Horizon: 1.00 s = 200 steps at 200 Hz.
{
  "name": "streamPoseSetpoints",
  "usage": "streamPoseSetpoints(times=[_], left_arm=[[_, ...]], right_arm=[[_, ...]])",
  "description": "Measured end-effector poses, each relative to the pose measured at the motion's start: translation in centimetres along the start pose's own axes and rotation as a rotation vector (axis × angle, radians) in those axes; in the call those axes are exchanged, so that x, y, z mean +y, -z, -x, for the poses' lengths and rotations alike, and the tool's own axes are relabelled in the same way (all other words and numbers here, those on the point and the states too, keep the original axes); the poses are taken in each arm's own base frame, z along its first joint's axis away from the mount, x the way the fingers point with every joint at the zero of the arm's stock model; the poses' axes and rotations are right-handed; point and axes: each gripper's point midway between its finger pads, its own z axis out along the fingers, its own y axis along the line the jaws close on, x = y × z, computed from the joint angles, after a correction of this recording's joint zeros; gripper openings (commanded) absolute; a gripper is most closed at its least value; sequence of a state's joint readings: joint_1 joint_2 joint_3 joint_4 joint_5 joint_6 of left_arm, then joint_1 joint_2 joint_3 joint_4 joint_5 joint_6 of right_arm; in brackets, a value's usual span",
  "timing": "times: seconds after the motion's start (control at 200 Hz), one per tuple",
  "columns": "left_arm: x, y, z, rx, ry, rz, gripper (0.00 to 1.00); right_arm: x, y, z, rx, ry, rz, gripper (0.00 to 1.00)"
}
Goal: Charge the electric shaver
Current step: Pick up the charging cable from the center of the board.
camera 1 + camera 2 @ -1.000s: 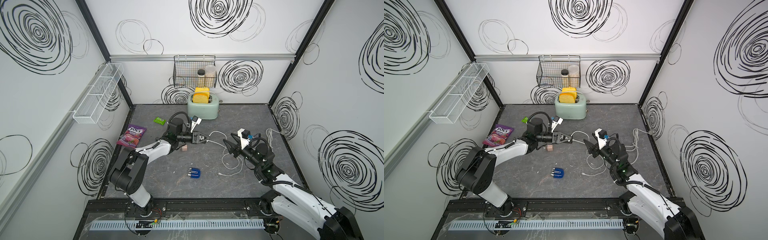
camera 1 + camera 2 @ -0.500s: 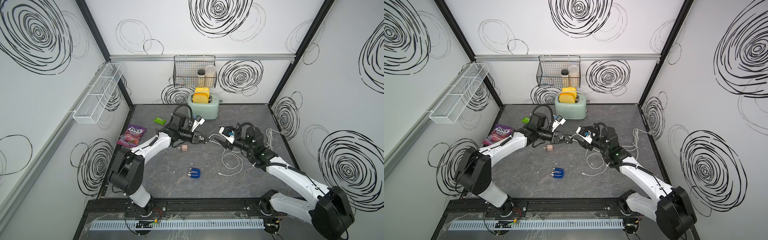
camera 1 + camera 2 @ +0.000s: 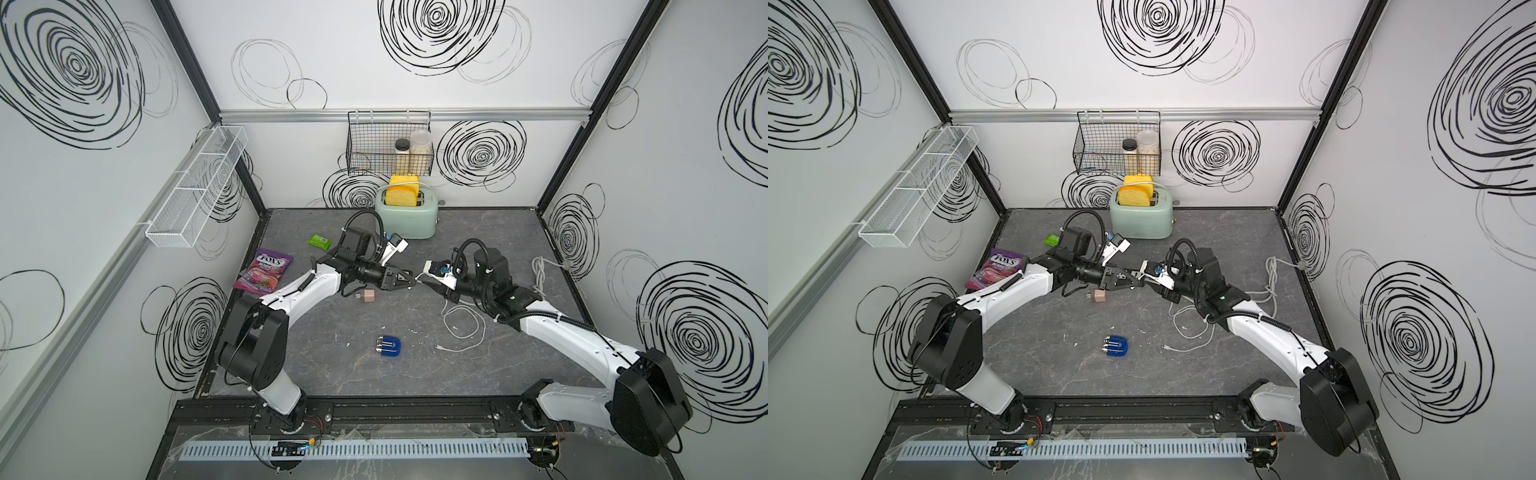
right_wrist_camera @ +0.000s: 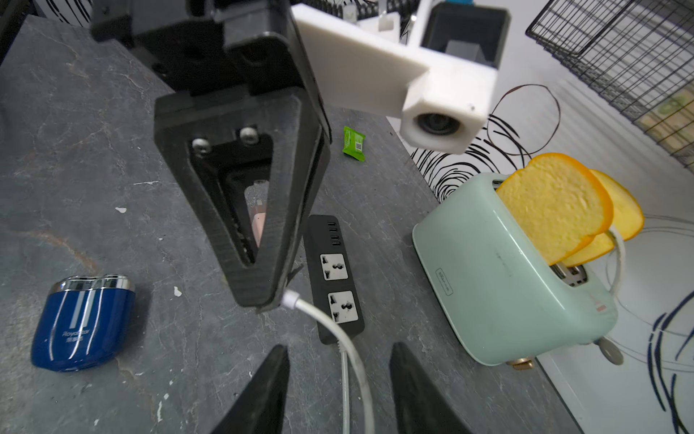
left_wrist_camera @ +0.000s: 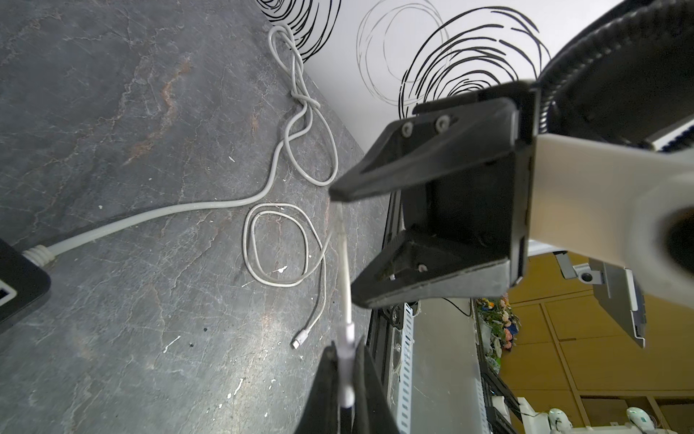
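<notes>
Shaver: blue body, silver heads, lying flat on the grey table. It sits well in front of the toaster, toward the arm bases. Nothing touches it.

Left gripper: held above the table in front of the toaster, pointing at the right arm. Jaws pinched tight on the plug end of a thin white cable. The plug sticks out at the fingertips in the right wrist view.

Right gripper: nearly tip to tip with the left one. Jaws stand partly apart with the cable running between them. Its fingers show a gap on either side of the cable, so no grip.

Cable: drops from the plug to a loose coil on the table, farther from the toaster than the grippers, on the right arm's side. Its small free end lies beside the coil.

Power strip: black, flat on the table just in front of the toaster, below the grippers.

Pink adapter: on the table between toaster and shaver, under the left wrist.

Green packet: beside the toaster on the left arm's side. Purple candy bag: farther out that way, near the wall.

Thick white cord: bundled well off to the toaster's other side, by the wall.

Two yellow bread slices stand in the toaster.
</notes>
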<state>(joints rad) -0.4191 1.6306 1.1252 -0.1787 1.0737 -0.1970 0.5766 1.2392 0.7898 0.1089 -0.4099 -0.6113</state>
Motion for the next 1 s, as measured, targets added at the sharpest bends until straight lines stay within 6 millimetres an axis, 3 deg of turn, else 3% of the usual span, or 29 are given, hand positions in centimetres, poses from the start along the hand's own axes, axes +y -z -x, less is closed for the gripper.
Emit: streamPoseSetpoints(times=[0.145, 0.425, 0.54, 0.66, 0.775, 0.83, 0.856, 0.896, 0.956, 1.001], left_arm=[[0.0, 0.0, 0.0, 0.001, -0.004, -0.002, 0.00], [-0.6, -0.4, -0.3, 0.014, -0.012, -0.020, 0.00], [-0.8, -0.7, -0.5, 0.021, -0.017, -0.026, 0.00], [-0.9, -0.8, -0.5, 0.022, -0.020, -0.026, 0.00], [-0.9, -0.8, -0.4, 0.022, -0.023, -0.026, 0.00], [-0.9, -0.8, -0.4, 0.021, -0.024, -0.024, 0.00], [-0.9, -0.8, -0.4, 0.021, -0.024, -0.023, 0.02], [-0.8, -0.8, -0.4, 0.021, -0.024, -0.022, 0.14], [-0.8, -0.8, -0.3, 0.018, -0.025, -0.020, 0.42], [-0.8, -0.8, -0.3, 0.017, -0.017, -0.021, 0.56]], right_arm=[[0.1, -0.1, 0.0, 0.006, 0.010, -0.003, 0.29], [0.3, -0.7, -0.3, 0.034, 0.019, -0.012, 0.25], [0.2, -0.7, -0.4, 0.044, 0.021, -0.023, 0.16], [0.1, -0.7, -0.7, 0.056, 0.023, -0.031, 0.14], [0.1, -0.7, -0.9, 0.068, 0.023, -0.034, 0.00], [0.1, -0.7, -1.0, 0.073, 0.024, -0.034, 0.00], [0.1, -0.7, -1.0, 0.074, 0.024, -0.035, 0.00], [0.1, -0.7, -1.0, 0.075, 0.024, -0.038, 0.00], [0.0, -0.7, -1.0, 0.078, 0.018, -0.046, 0.00], [-0.2, -0.5, -1.0, 0.078, 0.006, -0.062, 0.00]])
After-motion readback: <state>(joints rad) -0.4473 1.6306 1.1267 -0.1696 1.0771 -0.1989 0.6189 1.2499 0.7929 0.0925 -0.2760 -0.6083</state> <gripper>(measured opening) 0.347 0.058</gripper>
